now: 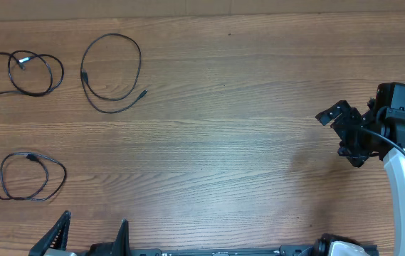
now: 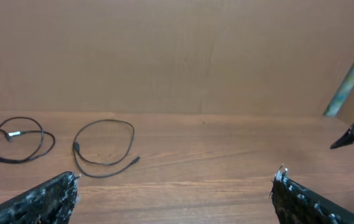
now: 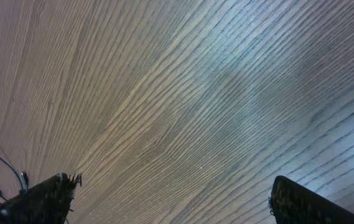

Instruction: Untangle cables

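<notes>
Cables: three thin black cords, all on the left half of the table in the overhead view. Each lies apart from the other two, and neither claw touches any of them.
Table [image 1: 223, 142]: wood-grain top; the centre and right half carry no cord.
Right arm [image 1: 401, 178]: white link with a black wrist, at 3 o'clock in the overhead view.
Right claw [image 1: 336, 134]: at 3 o'clock, well apart from every cord. The fingers [image 3: 46, 199] are spread and released, and the wrist view shows only bare wood between them.
Left claw [image 1: 92, 238]: at 7 o'clock, on the near edge. The fingers [image 2: 46, 199] are wide apart and released, with nothing between them. The two far cords show beyond it in the wrist view.
Ring cable [image 1: 83, 75]: at 10 o'clock, nearest the centre of the three. It forms one wide open ring, with a short tail ending in a plug that points toward 3 o'clock.
Far-left cable [image 1: 23, 60]: at 10 o'clock, near the left edge and beside the ring cable without touching it. It forms overlapping loops that cross over themselves.
Near-left cable [image 1: 30, 156]: at 8 o'clock. It forms one small loop closed on itself, with a tail running to the left edge, and is the cord closest to the left claw.
</notes>
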Action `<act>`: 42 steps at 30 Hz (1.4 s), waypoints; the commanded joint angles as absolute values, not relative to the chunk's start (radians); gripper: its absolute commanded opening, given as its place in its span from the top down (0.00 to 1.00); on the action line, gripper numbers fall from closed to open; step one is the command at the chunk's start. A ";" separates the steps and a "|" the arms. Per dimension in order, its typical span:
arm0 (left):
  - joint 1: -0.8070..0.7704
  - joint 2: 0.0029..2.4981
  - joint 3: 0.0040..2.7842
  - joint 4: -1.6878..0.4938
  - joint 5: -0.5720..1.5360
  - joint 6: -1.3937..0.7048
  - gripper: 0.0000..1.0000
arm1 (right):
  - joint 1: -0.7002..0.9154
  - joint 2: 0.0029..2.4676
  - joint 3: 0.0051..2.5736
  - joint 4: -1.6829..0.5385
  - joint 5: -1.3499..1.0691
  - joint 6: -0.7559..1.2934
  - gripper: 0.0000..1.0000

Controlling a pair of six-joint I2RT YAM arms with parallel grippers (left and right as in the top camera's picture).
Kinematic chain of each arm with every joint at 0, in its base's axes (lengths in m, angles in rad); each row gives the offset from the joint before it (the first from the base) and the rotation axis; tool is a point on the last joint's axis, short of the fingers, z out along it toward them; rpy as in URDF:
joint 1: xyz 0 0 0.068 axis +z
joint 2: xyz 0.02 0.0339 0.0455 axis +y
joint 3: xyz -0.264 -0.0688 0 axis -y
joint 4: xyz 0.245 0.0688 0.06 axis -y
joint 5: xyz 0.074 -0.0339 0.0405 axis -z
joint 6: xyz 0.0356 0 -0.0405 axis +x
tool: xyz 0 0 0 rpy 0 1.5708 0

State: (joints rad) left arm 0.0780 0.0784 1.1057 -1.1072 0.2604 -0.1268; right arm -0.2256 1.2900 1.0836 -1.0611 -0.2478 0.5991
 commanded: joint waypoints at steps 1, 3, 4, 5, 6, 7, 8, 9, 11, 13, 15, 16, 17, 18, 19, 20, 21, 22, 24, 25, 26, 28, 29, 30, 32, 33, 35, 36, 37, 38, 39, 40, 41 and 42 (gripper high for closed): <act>0.073 0.062 1.102 -1.109 0.277 -0.111 0.01 | -0.222 1.293 1.101 -1.055 -0.249 0.602 0.00; 0.073 0.062 1.102 -1.110 0.279 -0.112 0.00 | -0.222 1.293 1.101 -1.055 -0.249 0.602 0.00; 0.073 0.062 1.102 -1.111 0.281 -0.112 0.00 | -0.222 1.293 1.101 -1.055 -0.249 0.601 0.00; 0.073 0.062 1.102 -1.111 0.282 -0.112 0.00 | -0.222 1.293 1.101 -1.055 -0.248 0.602 0.00; 0.070 0.062 1.102 -1.111 0.282 -0.112 0.01 | -0.222 1.293 1.101 -1.055 -0.249 0.602 0.00; 0.071 0.062 1.102 -1.110 0.281 -0.112 0.01 | -0.222 1.293 1.101 -1.055 -0.249 0.602 0.00; 0.071 0.062 1.102 -1.110 0.281 -0.112 0.01 | -0.222 1.293 1.101 -1.055 -0.249 0.602 0.00; 0.071 0.062 1.102 -1.110 0.281 -0.112 0.01 | -0.222 1.293 1.101 -1.055 -0.249 0.602 0.00; 0.070 0.062 1.101 -1.106 0.292 -0.113 0.01 | -0.222 1.293 1.101 -1.055 -0.249 0.602 0.00; 0.041 0.062 1.087 -1.085 0.307 -0.116 0.00 | -0.222 1.293 1.101 -1.055 -0.249 0.602 0.00; 0.027 0.062 1.058 -1.048 0.304 -0.114 0.01 | -0.222 1.293 1.101 -1.056 -0.249 0.601 0.00; 0.023 0.062 1.039 -1.026 0.304 -0.110 0.01 | -0.222 1.293 1.101 -1.055 -0.249 0.602 0.00; 0.019 0.062 1.022 -1.005 0.304 -0.110 0.00 | -0.222 1.293 1.101 -1.056 -0.249 0.602 0.00; 0.015 0.060 1.000 -0.980 0.304 -0.108 0.00 | -0.222 1.293 1.101 -1.055 -0.249 0.602 0.00; 0.012 0.057 0.980 -0.960 0.304 -0.108 0.01 | -0.222 1.293 1.101 -1.055 -0.249 0.602 0.00; 0.012 0.053 0.959 -0.942 0.305 -0.108 0.01 | -0.222 1.293 1.101 -1.055 -0.249 0.602 0.00; 0.012 0.046 0.934 -0.917 0.305 -0.108 0.01 | -0.222 1.293 1.101 -1.055 -0.249 0.602 0.00; 0.012 0.038 0.910 -0.894 0.305 -0.109 0.01 | -0.222 1.293 1.101 -1.055 -0.249 0.602 0.00; 0.012 0.008 0.851 -0.839 0.305 -0.108 0.00 | -0.222 1.293 1.101 -1.056 -0.249 0.602 0.00; 0.012 0.002 0.826 -0.821 0.305 -0.109 0.00 | -0.222 1.293 1.101 -1.055 -0.249 0.602 0.00; 0.012 0.006 0.813 -0.812 0.305 -0.109 0.01 | -0.222 1.293 1.101 -1.056 -0.249 0.602 0.00; 0.012 0.004 0.787 -0.796 0.308 -0.112 0.01 | -0.222 1.293 1.101 -1.055 -0.249 0.602 0.00; 0.012 0.004 0.778 -0.793 0.308 -0.112 0.00 | -0.222 1.293 1.101 -1.055 -0.249 0.602 0.00; 0.012 0.004 0.766 -0.784 0.307 -0.112 0.01 | -0.222 1.293 1.101 -1.056 -0.249 0.602 0.00; 0.012 0.004 0.749 -0.765 0.302 -0.109 0.01 | -0.222 1.293 1.101 -1.056 -0.249 0.602 0.00; 0.012 0.004 0.737 -0.747 0.290 -0.099 0.01 | -0.222 1.293 1.101 -1.056 -0.249 0.602 0.00; 0.012 0.004 0.716 -0.716 0.262 -0.099 0.01 | -0.222 1.293 1.101 -1.055 -0.249 0.601 0.00; 0.012 0.004 0.700 -0.696 0.240 -0.099 0.01 | -0.222 1.293 1.101 -1.055 -0.249 0.602 0.00; 0.012 0.004 0.683 -0.682 0.223 -0.100 0.00 | -0.222 1.293 1.101 -1.055 -0.249 0.602 0.00; 0.012 0.004 0.657 -0.665 0.203 -0.100 0.00 | -0.222 1.293 1.101 -1.055 -0.249 0.602 0.00; 0.012 0.004 0.635 -0.651 0.194 -0.100 0.00 | -0.222 1.293 1.101 -1.055 -0.249 0.602 0.00; 0.012 0.004 0.611 -0.635 0.188 -0.099 0.00 | -0.222 1.293 1.101 -1.055 -0.249 0.602 0.00; 0.012 0.004 0.581 -0.615 0.179 -0.100 0.00 | -0.222 1.293 1.101 -1.055 -0.249 0.602 0.00; 0.012 0.004 0.549 -0.590 0.176 -0.100 0.01 | -0.222 1.293 1.101 -1.055 -0.249 0.602 0.00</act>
